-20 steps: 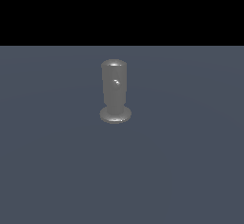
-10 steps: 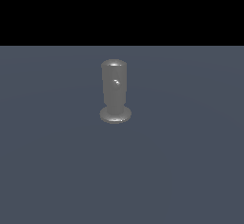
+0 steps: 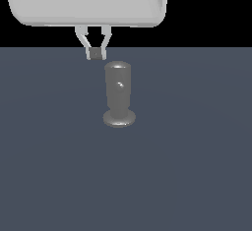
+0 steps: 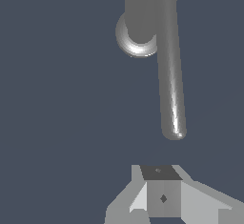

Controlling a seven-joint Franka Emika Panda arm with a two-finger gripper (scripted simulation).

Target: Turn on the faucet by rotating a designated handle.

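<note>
Just off the handle tip, the gripper is seen clenched on nothing; faucet mid-floor. Fingertips should be lowered beside the rod, then pushed sideways.

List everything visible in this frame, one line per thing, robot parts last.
faucet: 1, dull grey metal, upright on the surface near the middle of the exterior view.
handle: 1, grey metal rod, jutting from the faucet's upper part; seen end-on in the exterior view, full length in the wrist view.
surface: 1, dark blue-grey, flat, under the faucet.
gripper: 1, white with grey fingertips, above and to the exterior view's left of the faucet top, holding nothing, clear of the handle.
</note>
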